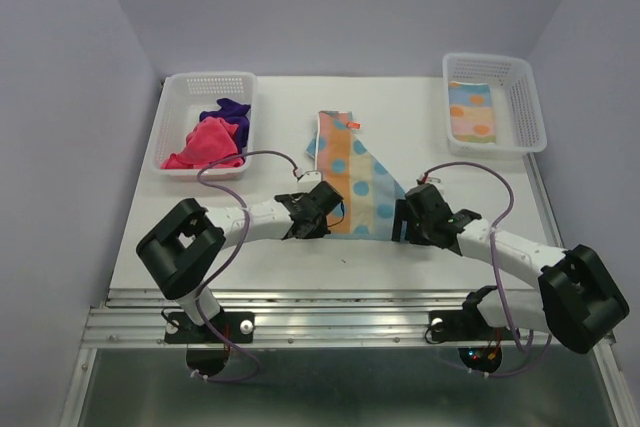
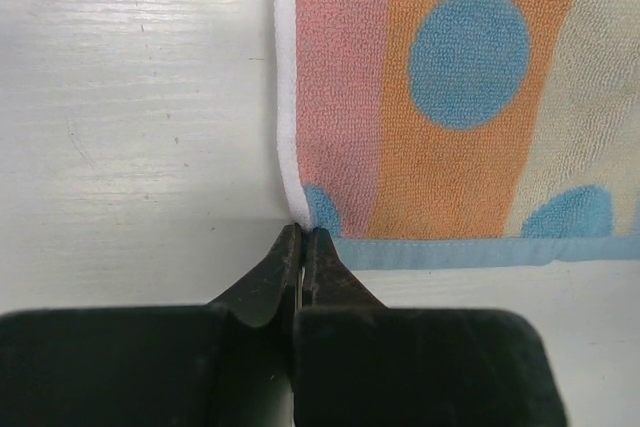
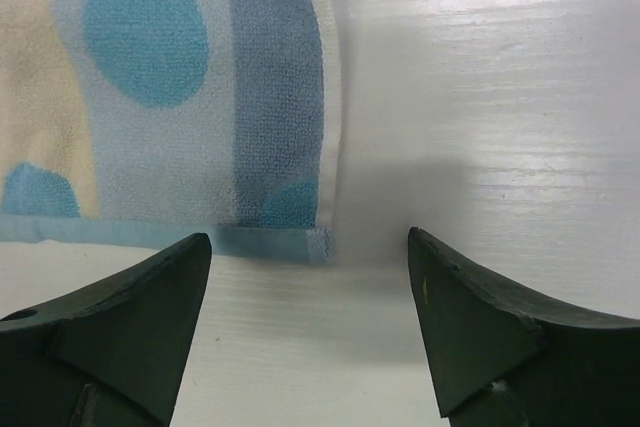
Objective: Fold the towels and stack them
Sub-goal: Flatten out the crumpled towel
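A striped towel (image 1: 355,172) with blue dots lies spread on the white table, partly folded at its far end. My left gripper (image 1: 328,219) is shut right on its near left corner; in the left wrist view the fingertips (image 2: 322,247) meet at the corner of the towel (image 2: 450,97). At the near right corner my right gripper (image 1: 399,221) stands open. In the right wrist view the towel (image 3: 150,97) has that corner just ahead of the right gripper (image 3: 308,235), between its fingers and untouched. A pink towel (image 1: 205,142) and a purple towel (image 1: 228,112) lie crumpled in the left basket.
A white mesh basket (image 1: 205,80) stands at the back left. A second mesh basket (image 1: 497,62) at the back right holds a folded striped cloth (image 1: 470,112). Grey walls close in on both sides and the back.
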